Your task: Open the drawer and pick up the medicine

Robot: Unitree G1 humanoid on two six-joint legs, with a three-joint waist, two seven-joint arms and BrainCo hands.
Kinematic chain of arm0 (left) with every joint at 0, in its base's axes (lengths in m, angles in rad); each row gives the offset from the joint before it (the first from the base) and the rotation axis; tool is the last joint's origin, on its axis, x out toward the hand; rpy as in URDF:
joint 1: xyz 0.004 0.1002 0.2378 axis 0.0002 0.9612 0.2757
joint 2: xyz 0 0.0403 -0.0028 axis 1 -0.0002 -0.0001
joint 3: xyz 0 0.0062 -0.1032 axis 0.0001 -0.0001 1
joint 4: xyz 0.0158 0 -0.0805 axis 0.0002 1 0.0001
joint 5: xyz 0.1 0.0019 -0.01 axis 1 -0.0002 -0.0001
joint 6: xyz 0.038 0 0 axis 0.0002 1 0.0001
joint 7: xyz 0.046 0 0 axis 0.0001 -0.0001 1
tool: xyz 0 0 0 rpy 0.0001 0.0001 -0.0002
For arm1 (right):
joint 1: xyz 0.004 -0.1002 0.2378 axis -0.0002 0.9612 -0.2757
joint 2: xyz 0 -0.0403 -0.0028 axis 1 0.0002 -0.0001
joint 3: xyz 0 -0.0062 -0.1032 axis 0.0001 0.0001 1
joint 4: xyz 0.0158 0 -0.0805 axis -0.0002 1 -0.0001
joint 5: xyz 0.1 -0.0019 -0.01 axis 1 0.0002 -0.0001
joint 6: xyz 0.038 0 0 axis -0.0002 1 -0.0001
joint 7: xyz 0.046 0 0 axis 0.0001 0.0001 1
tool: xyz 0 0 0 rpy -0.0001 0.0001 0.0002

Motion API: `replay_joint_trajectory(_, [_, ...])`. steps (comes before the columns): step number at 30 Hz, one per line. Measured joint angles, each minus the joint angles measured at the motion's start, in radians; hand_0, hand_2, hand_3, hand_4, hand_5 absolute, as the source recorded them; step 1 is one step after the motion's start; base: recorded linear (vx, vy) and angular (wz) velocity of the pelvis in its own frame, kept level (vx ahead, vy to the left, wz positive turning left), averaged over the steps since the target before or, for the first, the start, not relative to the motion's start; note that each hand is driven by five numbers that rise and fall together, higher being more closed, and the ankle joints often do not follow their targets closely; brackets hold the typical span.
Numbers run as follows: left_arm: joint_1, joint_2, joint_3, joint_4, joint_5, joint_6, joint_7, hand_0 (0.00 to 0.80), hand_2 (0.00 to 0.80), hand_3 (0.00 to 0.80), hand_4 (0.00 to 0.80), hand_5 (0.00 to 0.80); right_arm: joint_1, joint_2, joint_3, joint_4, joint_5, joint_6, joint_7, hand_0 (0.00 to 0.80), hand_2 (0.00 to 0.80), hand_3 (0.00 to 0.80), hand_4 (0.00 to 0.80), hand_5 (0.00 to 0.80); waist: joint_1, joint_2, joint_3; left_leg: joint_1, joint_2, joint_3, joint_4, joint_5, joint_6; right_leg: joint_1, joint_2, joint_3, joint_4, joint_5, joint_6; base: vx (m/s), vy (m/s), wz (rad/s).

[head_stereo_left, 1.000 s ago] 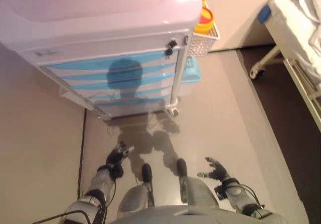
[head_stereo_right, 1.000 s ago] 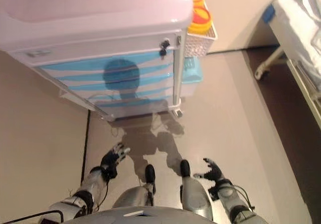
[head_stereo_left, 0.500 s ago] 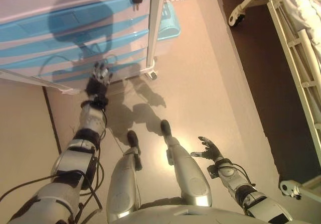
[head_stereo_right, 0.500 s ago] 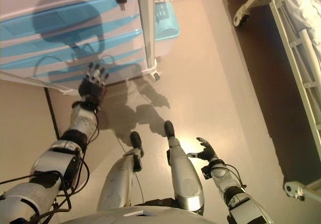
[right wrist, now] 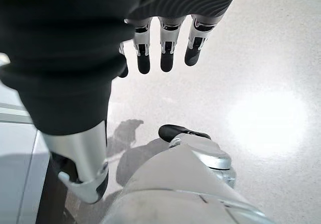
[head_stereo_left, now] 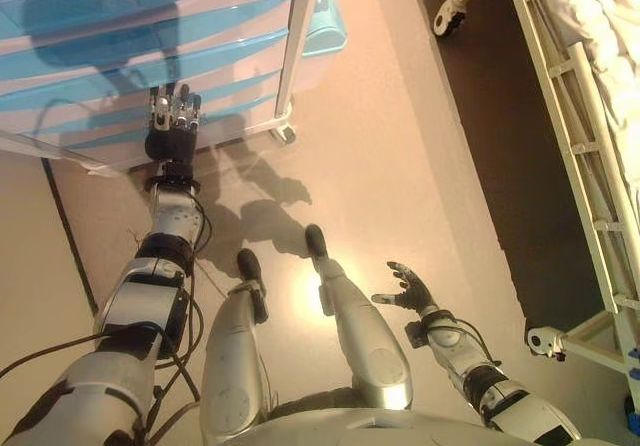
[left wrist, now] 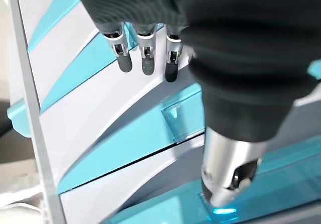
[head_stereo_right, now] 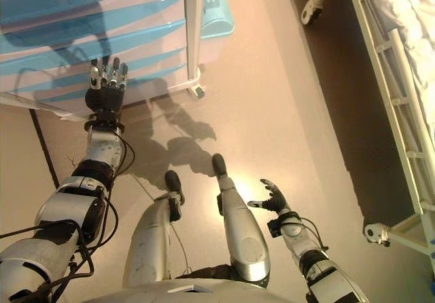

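The drawer sits shut low in the front of the blue-and-white cabinet, its long blue band running across the cabinet's width. No medicine shows in any view. The left hand is raised just before the lower drawers, fingers straight and apart, holding nothing. The right hand hangs low over the floor, loosely spread and empty. A bed frame stands off to the right.

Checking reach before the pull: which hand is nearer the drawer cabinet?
Left. The left hand is stretched out to the drawer cabinet, fingers straight at its lower drawer fronts. The right hand hangs open low beside the robot, well away from it.
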Motion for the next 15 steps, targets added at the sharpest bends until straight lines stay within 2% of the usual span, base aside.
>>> replay_joint_trajectory(8, [-0.018, 0.005, 0.007, -0.015, -0.145, -0.001, -0.066, 0.000, 0.000, 0.000, 0.000, 0.000, 0.023, 0.000, 0.020, -0.020, 0.000, -0.004, -0.019, 0.000, 0.000, 0.000, 0.000, 0.000, 0.004, 0.000, 0.000, -0.011, 0.000, -0.005, 0.013, -0.004, 0.005, -0.001, -0.001, -0.003, -0.002, 0.007, 0.007, 0.003, -0.009, 0.00])
replay_joint_trajectory(15, [-0.008, 0.006, 0.008, -0.029, -0.167, -0.002, -0.076, 0.000, 0.000, 0.000, 0.000, 0.000, 0.023, 0.000, 0.025, -0.022, -0.001, 0.000, -0.020, 0.000, 0.000, 0.000, 0.000, 0.000, 0.008, 0.000, 0.000, -0.001, -0.003, -0.028, 0.010, 0.001, 0.008, 0.016, -0.001, -0.026, -0.006, 0.007, 0.006, 0.024, -0.041, 0.06])
